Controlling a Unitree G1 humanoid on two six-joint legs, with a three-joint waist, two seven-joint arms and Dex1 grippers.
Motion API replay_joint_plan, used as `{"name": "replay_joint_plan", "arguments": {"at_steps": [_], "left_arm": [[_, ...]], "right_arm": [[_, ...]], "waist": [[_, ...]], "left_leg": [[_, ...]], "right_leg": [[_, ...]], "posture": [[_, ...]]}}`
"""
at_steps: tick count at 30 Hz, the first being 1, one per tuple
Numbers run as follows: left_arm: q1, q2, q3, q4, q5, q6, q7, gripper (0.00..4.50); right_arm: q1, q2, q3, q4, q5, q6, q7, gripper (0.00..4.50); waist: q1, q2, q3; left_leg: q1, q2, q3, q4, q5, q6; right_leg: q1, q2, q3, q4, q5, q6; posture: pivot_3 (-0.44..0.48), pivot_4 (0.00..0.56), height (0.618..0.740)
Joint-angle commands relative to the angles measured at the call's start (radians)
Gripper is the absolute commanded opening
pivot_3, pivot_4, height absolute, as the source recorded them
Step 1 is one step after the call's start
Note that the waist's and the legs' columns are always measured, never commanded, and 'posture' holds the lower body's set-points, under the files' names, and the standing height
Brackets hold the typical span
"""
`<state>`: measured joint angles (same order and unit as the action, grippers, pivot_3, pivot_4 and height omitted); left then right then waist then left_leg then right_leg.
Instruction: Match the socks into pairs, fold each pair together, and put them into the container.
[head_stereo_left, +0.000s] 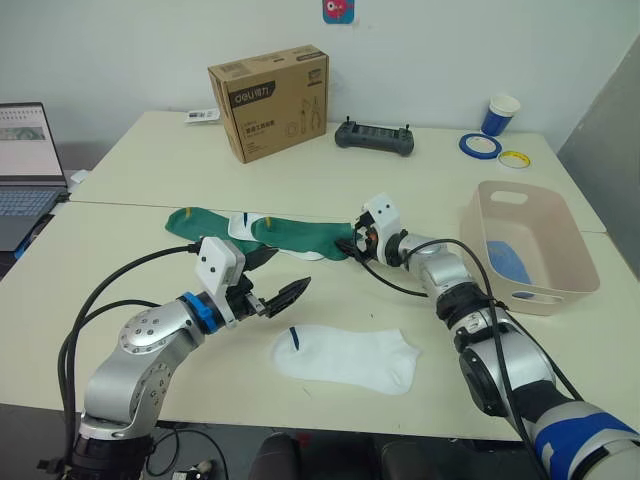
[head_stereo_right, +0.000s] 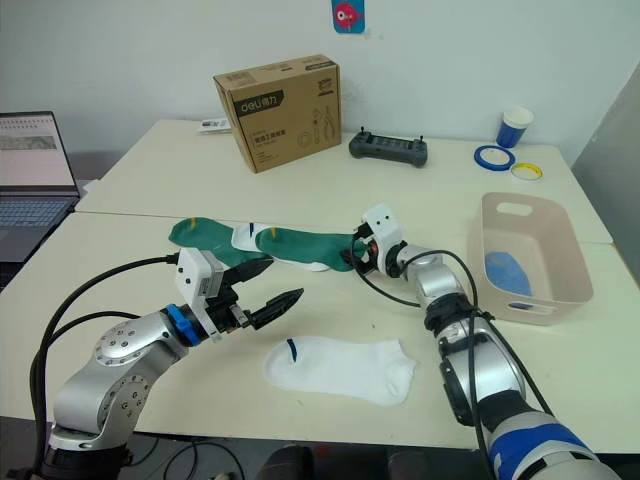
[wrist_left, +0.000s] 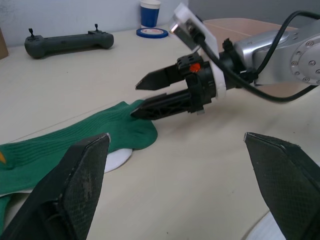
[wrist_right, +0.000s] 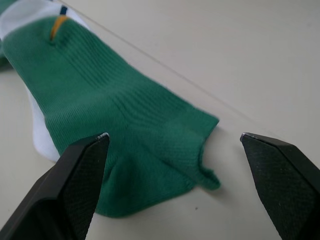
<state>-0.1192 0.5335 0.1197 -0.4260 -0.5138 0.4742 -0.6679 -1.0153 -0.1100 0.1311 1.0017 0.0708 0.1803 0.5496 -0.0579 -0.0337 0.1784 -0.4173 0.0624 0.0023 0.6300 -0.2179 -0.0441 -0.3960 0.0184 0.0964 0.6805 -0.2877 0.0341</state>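
Two dark green socks (head_stereo_left: 300, 236) (head_stereo_left: 192, 221) lie in a row across the table's middle, overlapping a white sock (head_stereo_left: 240, 226) between them. Another white sock (head_stereo_left: 345, 358) with a small dark mark lies flat near the front edge. My right gripper (head_stereo_left: 350, 243) is open at the cuff end of the nearer green sock (wrist_right: 125, 125), its lower finger touching the fabric. My left gripper (head_stereo_right: 283, 279) hangs open well above the table, between the green socks and the front white sock. The container (head_stereo_left: 472, 222) stands at the right with a light blue sock (head_stereo_left: 508, 262) inside.
A brown cardboard box (head_stereo_left: 268, 88), a black controller (head_stereo_left: 373, 137), a blue paper cup (head_stereo_left: 502, 113) and two tape rolls (head_stereo_left: 480, 145) (head_stereo_left: 514, 159) sit at the back. A laptop (head_stereo_left: 25, 170) is at the far left. A seam runs between two tables.
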Motion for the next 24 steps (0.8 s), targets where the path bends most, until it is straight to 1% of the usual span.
{"name": "replay_joint_plan", "arguments": {"at_steps": [1, 3, 8, 9, 10, 14, 17, 19, 24], "left_arm": [[-0.006, -0.010, 0.016, -0.045, -0.015, 0.000, 0.026, 4.50], [0.000, -0.010, 0.023, -0.044, -0.010, -0.004, 0.033, 4.50], [0.017, -0.005, 0.027, -0.042, 0.003, -0.020, 0.038, 4.50], [0.017, -0.005, 0.027, -0.037, 0.009, -0.026, 0.039, 4.50], [0.018, -0.004, 0.026, -0.034, 0.011, -0.029, 0.037, 4.50], [0.008, -0.001, 0.017, -0.023, 0.012, -0.025, 0.029, 4.50], [-0.006, 0.002, 0.016, -0.008, 0.013, -0.024, 0.023, 4.50], [-0.014, 0.008, 0.012, 0.000, 0.014, -0.022, 0.015, 4.50], [-0.018, 0.016, 0.009, 0.012, 0.017, -0.019, 0.010, 4.50]], "right_arm": [[-0.060, 0.007, -0.025, 0.051, -0.010, -0.046, 0.011, 4.22], [-0.067, 0.011, -0.033, 0.065, -0.007, -0.046, 0.023, 3.91], [-0.050, 0.001, -0.070, 0.041, 0.007, -0.049, 0.043, 2.14], [-0.045, -0.004, -0.076, 0.033, 0.010, -0.044, 0.042, 1.74], [-0.039, -0.009, -0.080, 0.025, 0.011, -0.040, 0.047, 1.46], [-0.008, -0.019, -0.111, -0.015, 0.027, -0.010, 0.056, 0.01], [0.017, -0.022, -0.131, -0.077, 0.044, 0.024, 0.057, 0.01], [0.051, -0.040, -0.147, -0.165, 0.057, 0.066, 0.040, 0.01], [0.179, -0.106, -0.172, -0.484, 0.049, 0.222, -0.060, 0.01]], "waist": [[0.000, 0.000, 0.000], [-0.001, 0.000, 0.000], [-0.002, 0.000, 0.000], [-0.002, 0.000, 0.000], [0.000, 0.000, 0.000], [0.000, 0.000, 0.000], [-0.001, 0.000, 0.000], [0.000, 0.000, 0.000], [0.004, 0.000, 0.000]], "left_leg": [[0.000, 0.000, 0.000, 0.000, 0.000, 0.000], [0.001, 0.000, 0.000, 0.000, 0.000, 0.000], [0.001, 0.000, 0.000, 0.000, 0.000, 0.000], [0.001, 0.000, 0.000, 0.000, 0.000, 0.000], [0.001, 0.000, 0.000, 0.000, 0.000, 0.000], [0.001, 0.000, 0.000, 0.000, 0.000, 0.000], [0.001, 0.000, 0.000, 0.000, 0.000, 0.000], [0.001, 0.000, -0.001, 0.000, 0.000, 0.000], [0.000, -0.001, 0.000, 0.000, 0.000, 0.000]], "right_leg": [[0.000, 0.000, 0.000, 0.000, 0.000, 0.000], [0.000, 0.000, 0.000, 0.001, 0.000, 0.000], [0.000, 0.000, 0.000, 0.002, 0.000, 0.000], [0.000, 0.000, 0.000, 0.001, 0.000, 0.000], [0.000, 0.000, 0.000, 0.001, 0.000, 0.000], [0.000, 0.000, 0.000, 0.001, 0.000, 0.000], [0.000, 0.000, 0.000, 0.001, 0.000, 0.000], [0.000, 0.000, 0.000, 0.002, 0.000, 0.000], [0.000, -0.001, 0.000, 0.001, 0.000, 0.000]], "posture": [[0.000, 0.150, 0.740], [0.000, 0.150, 0.740], [0.000, 0.150, 0.740], [0.000, 0.150, 0.740], [0.000, 0.150, 0.740], [0.000, 0.150, 0.740], [0.000, 0.150, 0.740], [0.000, 0.150, 0.740], [0.000, 0.150, 0.740]]}}
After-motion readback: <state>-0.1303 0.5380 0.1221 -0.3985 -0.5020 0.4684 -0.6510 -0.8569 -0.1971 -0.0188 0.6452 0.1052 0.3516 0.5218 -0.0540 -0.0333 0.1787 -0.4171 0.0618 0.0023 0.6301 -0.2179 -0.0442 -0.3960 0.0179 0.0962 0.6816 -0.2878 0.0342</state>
